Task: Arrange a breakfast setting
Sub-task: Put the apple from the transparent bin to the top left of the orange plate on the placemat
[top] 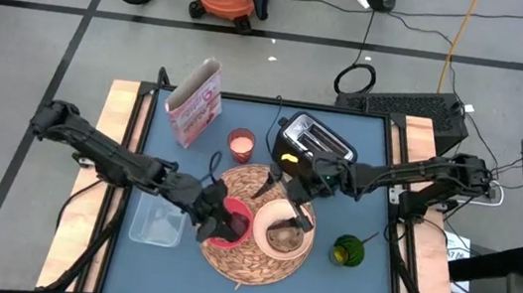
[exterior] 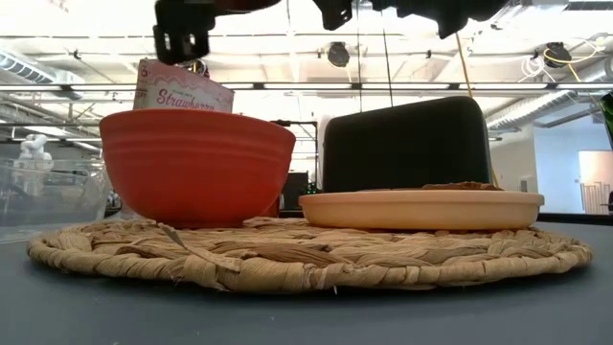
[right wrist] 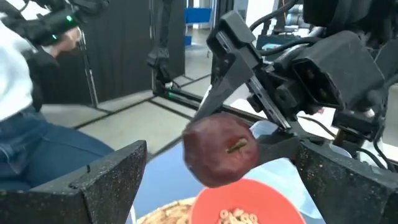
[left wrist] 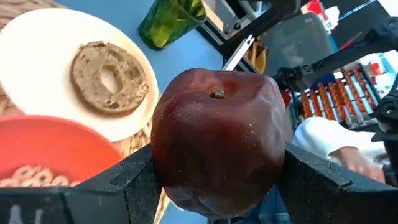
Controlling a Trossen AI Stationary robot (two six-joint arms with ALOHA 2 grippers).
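Fruit (left wrist: 219, 140), dark red, sits clamped between the left gripper (left wrist: 211, 180) fingers above the red bowl (top: 230, 227); let the right gripper close on it before releasing. Right gripper (right wrist: 217, 180) hovers wide open nearby.

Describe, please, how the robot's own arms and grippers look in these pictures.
Both arms are dark, jointed segments with black cables running along them. The left gripper has angular black fingers on a blocky housing. The right gripper shows wide matte black fingers with a speckled, grainy surface. No markings are legible.
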